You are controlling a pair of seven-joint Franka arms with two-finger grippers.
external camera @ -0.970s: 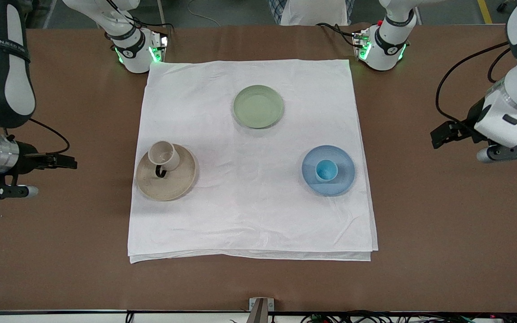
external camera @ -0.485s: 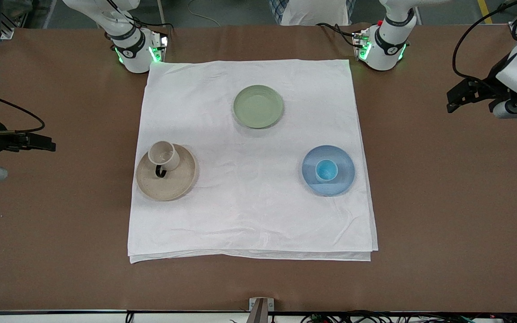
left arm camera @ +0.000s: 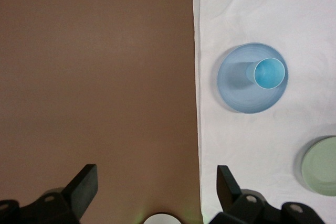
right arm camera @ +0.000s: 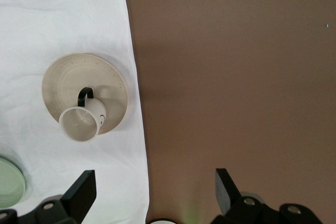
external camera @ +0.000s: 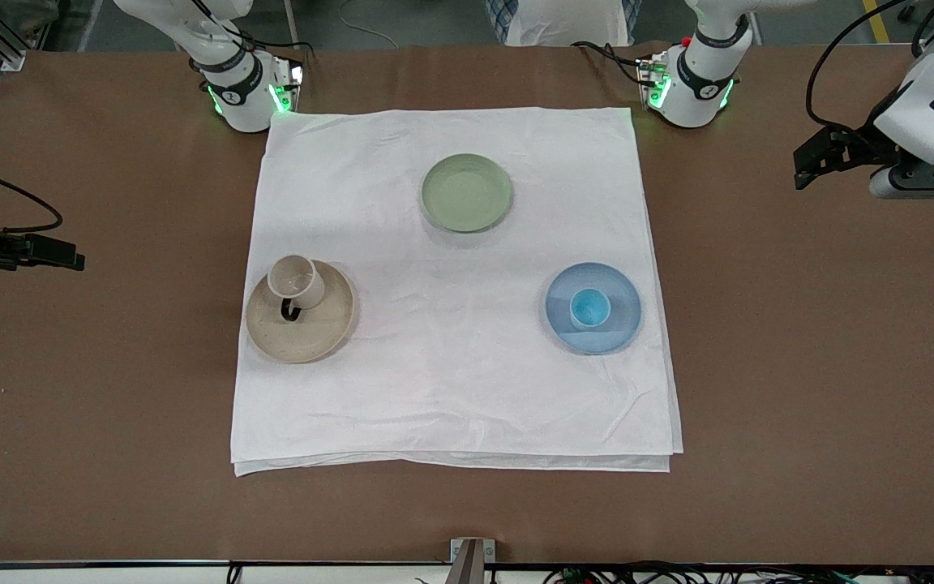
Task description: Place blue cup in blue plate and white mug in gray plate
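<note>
The blue cup stands upright in the blue plate; both also show in the left wrist view, the cup on the plate. The white mug stands on the gray plate, its black handle toward the front camera; the right wrist view shows the mug and the plate. My left gripper is open and empty, high over bare table at the left arm's end. My right gripper is open and empty, high over bare table at the right arm's end.
A white cloth covers the middle of the brown table and carries all the plates. A pale green plate lies empty on it, farther from the front camera, between the two arm bases.
Both arms have drawn outward, away from the cloth; the left gripper also moved toward the bases' side. The cup, the mug and the plates have not moved.
</note>
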